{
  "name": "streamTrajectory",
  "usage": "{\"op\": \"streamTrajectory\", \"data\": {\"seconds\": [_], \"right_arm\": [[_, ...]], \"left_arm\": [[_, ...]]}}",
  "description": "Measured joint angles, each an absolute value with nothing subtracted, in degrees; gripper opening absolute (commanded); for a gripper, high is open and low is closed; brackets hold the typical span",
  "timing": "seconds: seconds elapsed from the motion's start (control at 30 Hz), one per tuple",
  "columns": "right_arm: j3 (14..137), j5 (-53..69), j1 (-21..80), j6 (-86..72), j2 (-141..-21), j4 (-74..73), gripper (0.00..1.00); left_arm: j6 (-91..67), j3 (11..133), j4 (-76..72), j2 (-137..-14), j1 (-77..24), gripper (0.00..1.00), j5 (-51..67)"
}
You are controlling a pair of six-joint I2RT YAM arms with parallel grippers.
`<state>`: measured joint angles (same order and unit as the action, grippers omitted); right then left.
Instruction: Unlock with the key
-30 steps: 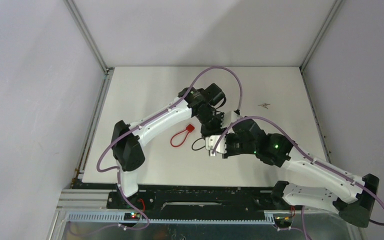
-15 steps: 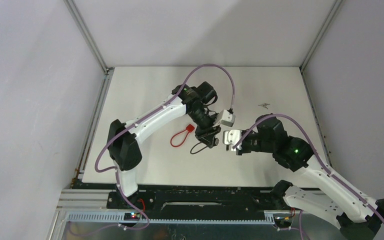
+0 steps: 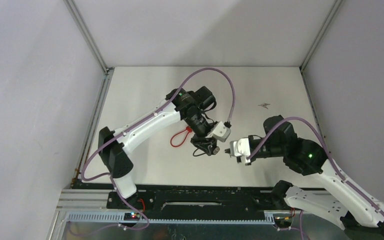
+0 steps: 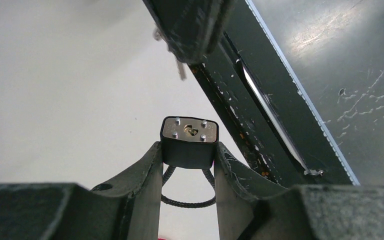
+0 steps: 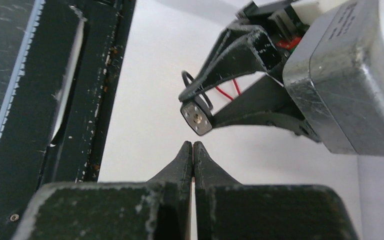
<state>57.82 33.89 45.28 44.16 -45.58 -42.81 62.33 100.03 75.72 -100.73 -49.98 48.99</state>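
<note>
The left gripper [image 4: 188, 149] is clenched on the sides of the padlock [image 4: 189, 134], whose keyhole face is turned toward the right gripper [image 5: 193, 146]. The right gripper's fingers are pressed together just short of that face, not touching it, with the tip of a small silver key [image 4: 180, 69] poking out between them. A red loop [image 3: 180, 136] lies on the table [image 3: 145, 90] to the left of the padlock.

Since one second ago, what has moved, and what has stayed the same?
The right gripper, shut, drew back to the right, away from the padlock. The left gripper carried the padlock toward the near edge of the table. Unchanged: the left grip on the padlock, and the red loop lying on the table.
</note>
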Motion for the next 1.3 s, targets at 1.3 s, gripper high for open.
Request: {"op": "streamTrajectory", "data": {"seconds": [1.3], "right_arm": [[54.43,7.84,63.13,48.53,-46.7,-40.03,0.0]], "left_arm": [[64.4,97.25,67.13,-99.33,-54.5,0.0,42.83]]}}
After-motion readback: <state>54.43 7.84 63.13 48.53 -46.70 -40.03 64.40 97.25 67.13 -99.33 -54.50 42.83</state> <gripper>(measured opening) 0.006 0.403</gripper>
